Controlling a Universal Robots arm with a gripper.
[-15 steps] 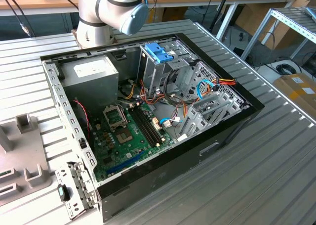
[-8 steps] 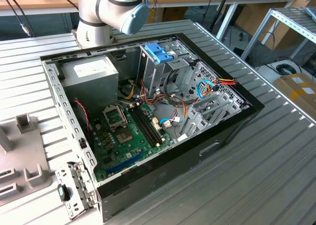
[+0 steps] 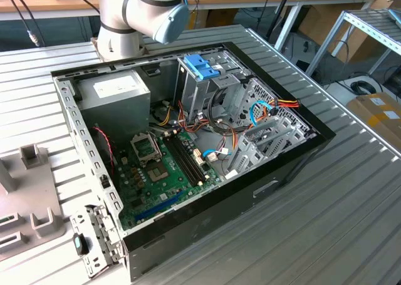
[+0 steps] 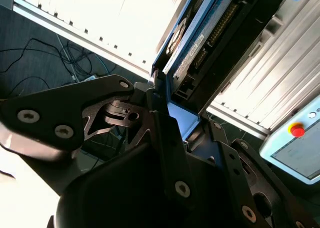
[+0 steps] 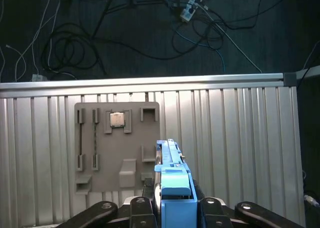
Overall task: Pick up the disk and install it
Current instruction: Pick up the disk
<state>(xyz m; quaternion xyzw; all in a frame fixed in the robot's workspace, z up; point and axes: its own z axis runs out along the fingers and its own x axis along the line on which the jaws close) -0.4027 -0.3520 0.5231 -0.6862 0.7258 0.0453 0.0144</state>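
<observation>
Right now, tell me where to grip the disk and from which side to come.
Grip the disk at one short end, on its blue carrier frame, coming end-on along its length. It is a thin slab, so the gripper can close across its thickness, as it appears to do now in both wrist views. That leaves the long body free.

the blue-framed flat metal disk (image 5: 173,178) shows bright blue along its edge, against the matt black metal gripper (image 5: 173,208). the ribbed silver-grey metal table (image 5: 240,138) runs in even pale stripes, and the moulded plastic parts tray (image 5: 117,153) is plain grey. in the exterior view the open black computer case (image 3: 250,191) has a green circuit board (image 3: 153,178), a blue plastic handle (image 3: 202,66), a dull grey metal box with a white sticker (image 3: 116,97), and red, yellow and orange wires (image 3: 285,102).
</observation>
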